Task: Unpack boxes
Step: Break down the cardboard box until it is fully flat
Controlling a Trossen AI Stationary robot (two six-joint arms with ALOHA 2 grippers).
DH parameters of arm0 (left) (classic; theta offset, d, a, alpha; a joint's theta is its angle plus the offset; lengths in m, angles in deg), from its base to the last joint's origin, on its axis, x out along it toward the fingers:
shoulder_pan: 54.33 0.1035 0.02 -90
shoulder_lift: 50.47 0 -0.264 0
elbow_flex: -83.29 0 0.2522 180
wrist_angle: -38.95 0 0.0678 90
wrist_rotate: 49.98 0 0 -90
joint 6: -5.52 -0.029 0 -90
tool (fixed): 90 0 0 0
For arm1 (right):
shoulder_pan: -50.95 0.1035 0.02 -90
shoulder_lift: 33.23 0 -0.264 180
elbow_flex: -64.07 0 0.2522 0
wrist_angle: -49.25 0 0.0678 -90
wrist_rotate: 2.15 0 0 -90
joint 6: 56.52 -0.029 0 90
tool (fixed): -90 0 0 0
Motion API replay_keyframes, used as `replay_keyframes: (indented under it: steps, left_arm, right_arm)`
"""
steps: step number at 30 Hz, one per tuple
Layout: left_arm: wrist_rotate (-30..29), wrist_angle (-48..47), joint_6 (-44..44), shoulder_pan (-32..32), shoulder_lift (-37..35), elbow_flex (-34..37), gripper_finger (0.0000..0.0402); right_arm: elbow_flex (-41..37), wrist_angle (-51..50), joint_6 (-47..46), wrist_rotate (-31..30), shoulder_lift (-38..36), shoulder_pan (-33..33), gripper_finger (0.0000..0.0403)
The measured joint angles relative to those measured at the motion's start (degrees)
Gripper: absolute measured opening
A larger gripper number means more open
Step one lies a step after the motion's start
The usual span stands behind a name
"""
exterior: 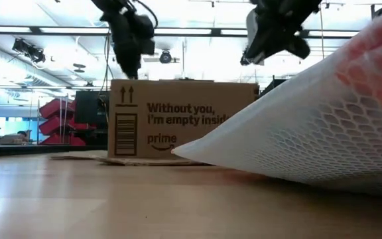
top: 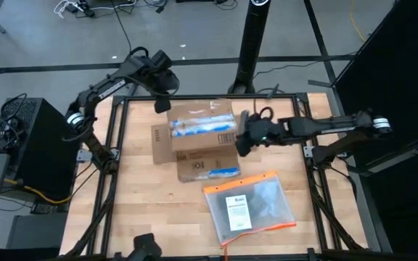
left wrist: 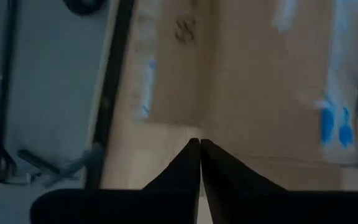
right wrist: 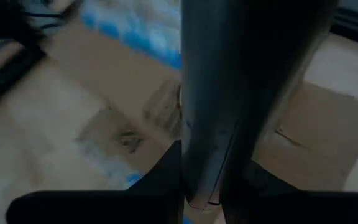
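I see the left hand point(top: 161, 104) pressed together above the box point(top: 200, 138); the right hand point(top: 242, 141) pinches a dark tool point(right wrist: 229, 93) at its right side.

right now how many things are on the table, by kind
cardboard box: 1
clear plastic pouch with orange edge: 1
total: 2
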Motion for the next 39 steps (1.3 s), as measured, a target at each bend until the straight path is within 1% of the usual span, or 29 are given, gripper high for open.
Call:
replay_keyframes:
  steps: [12,14,18,22,25,27,39]
  left_arm:
    - [19.69,22.19,-0.29,-5.18,4.17,0.02,0.0001]
    - [20.89,26.93,-0.31,-7.21,5.8,0.02,0.0002]
    - [20.89,34.89,-0.17,-10.21,8.23,0.02,0.0002]
    - [20.22,38.94,1.1,-11.23,11.65,0.02,0.0001]
    - [18.21,40.3,1.45,-11.35,14.79,0.02,0.0001]
    - [17.73,40.67,1.6,-11.32,16.37,0.04,0.0001]
    - [16.26,38.91,2.66,-11.13,17.13,-0.12,0.0002]
  right_arm:
    - [-4.74,9.43,-11.94,-22.7,-1.88,0.93,0.004]
    - [-7.73,16.14,-13.02,-24.17,-1.06,1.2,0.004]
    - [-12.72,28.05,-12.74,-27.11,0.3,0.32,0.004]
    - [-14.48,32.25,-12.91,-26.86,1.14,-2.55,0.004]
    - [-14.71,34.08,-12.0,-22.55,1.64,-5.53,0.004]
    - [-14.62,35.65,-11.23,-21.21,2.36,-6.93,0.004]
    - [-14.67,39.91,-8.07,-18.28,6.76,-9.22,0.004]
